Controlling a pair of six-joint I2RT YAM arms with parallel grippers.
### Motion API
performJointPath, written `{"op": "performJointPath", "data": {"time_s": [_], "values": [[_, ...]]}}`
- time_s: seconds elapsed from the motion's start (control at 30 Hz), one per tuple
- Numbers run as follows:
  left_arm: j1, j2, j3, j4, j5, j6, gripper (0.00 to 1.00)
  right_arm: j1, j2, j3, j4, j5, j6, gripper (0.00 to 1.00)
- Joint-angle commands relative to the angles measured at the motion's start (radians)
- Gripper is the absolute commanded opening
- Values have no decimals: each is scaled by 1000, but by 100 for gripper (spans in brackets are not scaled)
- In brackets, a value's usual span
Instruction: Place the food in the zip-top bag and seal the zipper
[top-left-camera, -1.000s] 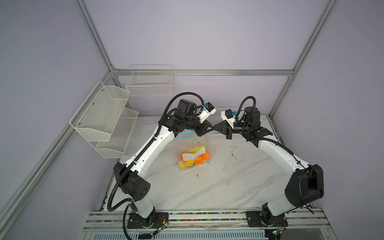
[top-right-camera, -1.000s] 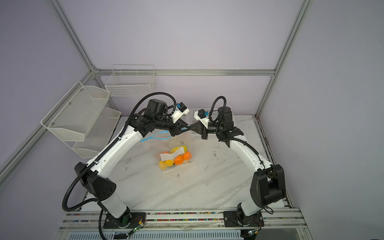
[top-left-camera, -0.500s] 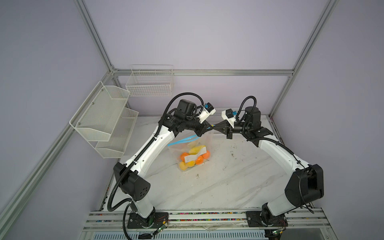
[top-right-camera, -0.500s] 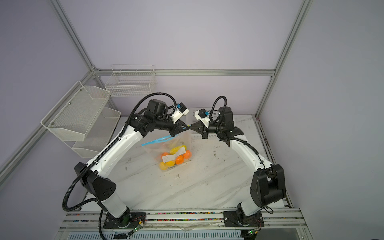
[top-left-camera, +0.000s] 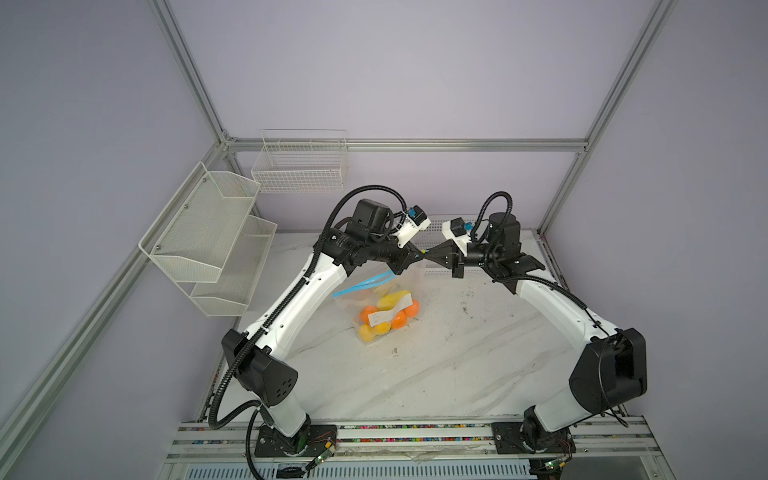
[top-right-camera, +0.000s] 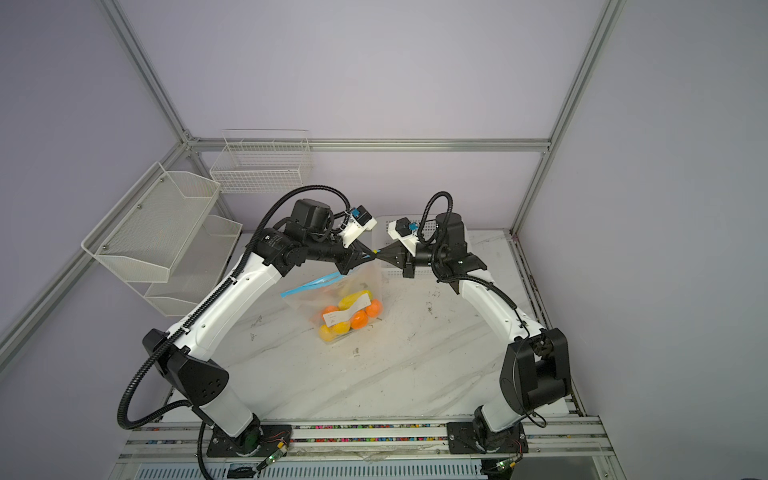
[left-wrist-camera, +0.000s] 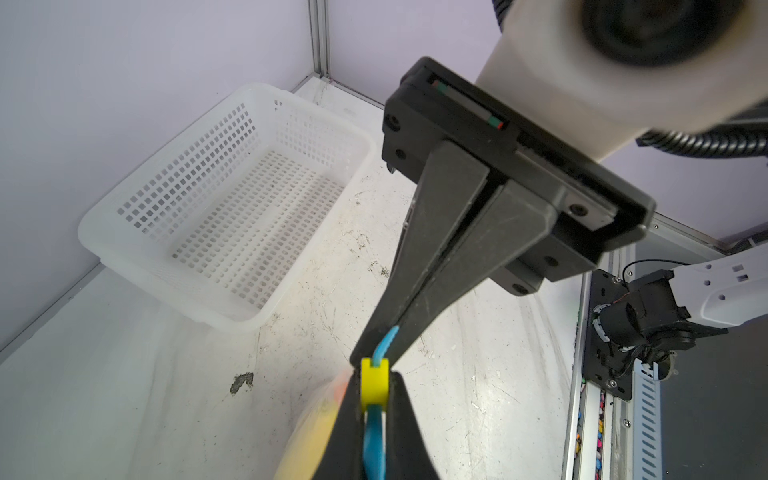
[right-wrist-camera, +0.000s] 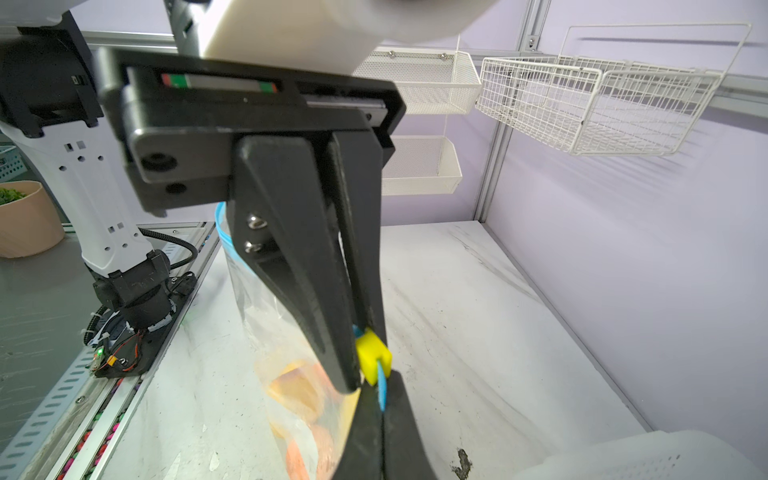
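**Both grippers pinched on the bag's zipper**

The left gripper (top-left-camera: 417, 254) is closed tight on the yellow slider (left-wrist-camera: 374, 384); the zipper (top-left-camera: 362, 285) runs from it as a blue strip down to the left; the zip-top bag (top-left-camera: 409, 286) hangs beneath, mid-table, with the food (top-left-camera: 386, 318) bunched in its lower end at the marble table (top-left-camera: 478, 353); the right gripper (top-left-camera: 433, 255), tip to tip with the left, is clamped on the zipper's blue end just beside the slider.

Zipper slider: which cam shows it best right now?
Left wrist view: the yellow slider sits face-on and sharp, pinched in the left gripper, with the blue zipper leading into the right gripper. The right wrist view shows it too, angled, partly behind a finger. In both top views it is only a speck.
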Motion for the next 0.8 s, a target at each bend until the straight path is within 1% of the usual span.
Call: {"op": "performJointPath", "data": {"time_s": [0.0,0.63,0.77], "values": [[10,-89,-22,18,-46,3,4,-13,-4,21,5,0,-20,0],[11,-143,-113,15,-95,3,6,-15,3,26,-13,40,-16,0],[9,-152,-128,13,-104,3,9,-14,3,25,-14,45,-16,0]]}}
